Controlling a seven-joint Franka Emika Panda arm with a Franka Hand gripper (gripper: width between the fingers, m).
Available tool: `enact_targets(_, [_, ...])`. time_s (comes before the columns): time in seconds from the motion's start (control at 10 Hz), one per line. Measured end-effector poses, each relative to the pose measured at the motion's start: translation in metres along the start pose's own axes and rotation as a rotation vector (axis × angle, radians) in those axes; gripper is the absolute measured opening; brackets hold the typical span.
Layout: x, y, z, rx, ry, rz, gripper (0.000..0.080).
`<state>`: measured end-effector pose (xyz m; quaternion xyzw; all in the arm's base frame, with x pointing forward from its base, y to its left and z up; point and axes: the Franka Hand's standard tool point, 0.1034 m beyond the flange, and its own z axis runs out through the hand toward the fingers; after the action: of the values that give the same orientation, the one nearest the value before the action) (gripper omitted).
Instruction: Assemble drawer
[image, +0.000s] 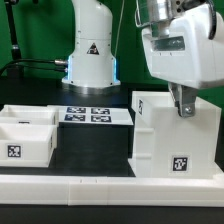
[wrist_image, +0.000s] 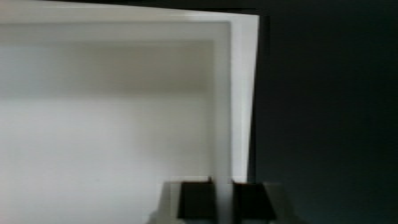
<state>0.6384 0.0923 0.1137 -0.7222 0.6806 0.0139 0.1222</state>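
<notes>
Right between the gripper (wrist_image: 226, 200) fingers (wrist_image: 196, 203): casing (image: 165, 140) wall.

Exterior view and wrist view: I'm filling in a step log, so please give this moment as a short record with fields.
casing: upright at the exterior view's right, tag on its front
trays: at the exterior view's left, apart from the casing
gripper: down at the casing's top edge
fingers: one on each side of a thin casing wall, apparently shut on it
marker board: lying flat behind the parts
rail: along the front, nearest the camera
</notes>
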Motion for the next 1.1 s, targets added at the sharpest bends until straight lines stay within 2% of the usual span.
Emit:
enact_targets(0.2, [0.0003,-0.0044,0.0045,-0.004,-0.003,0.000,0.0037])
enact_targets(0.5, [0.0000,-0.0035,0.0048,-0.008,-0.003,-0.006,0.0038])
enact_targets(0.6, [-0.0006,-0.0032,0.0051,-0.008,-0.003,-0.012,0.0127])
enact_targets(0.7, [-0.0010,-0.0031,0.0052,-0.009,-0.004,-0.017,0.0335])
enact_targets(0.8, [-0.0014,-0.0030,0.0054,-0.009,-0.004,-0.021,0.0335])
enact_targets(0.9, [-0.0018,-0.0029,0.0055,-0.009,-0.004,-0.024,0.0511])
enact_targets(1.0, [-0.0022,-0.0028,0.0056,-0.009,-0.004,-0.027,0.0511])
enact_targets(1.1, [-0.0032,-0.0016,0.0042,-0.010,-0.005,-0.074,0.0618])
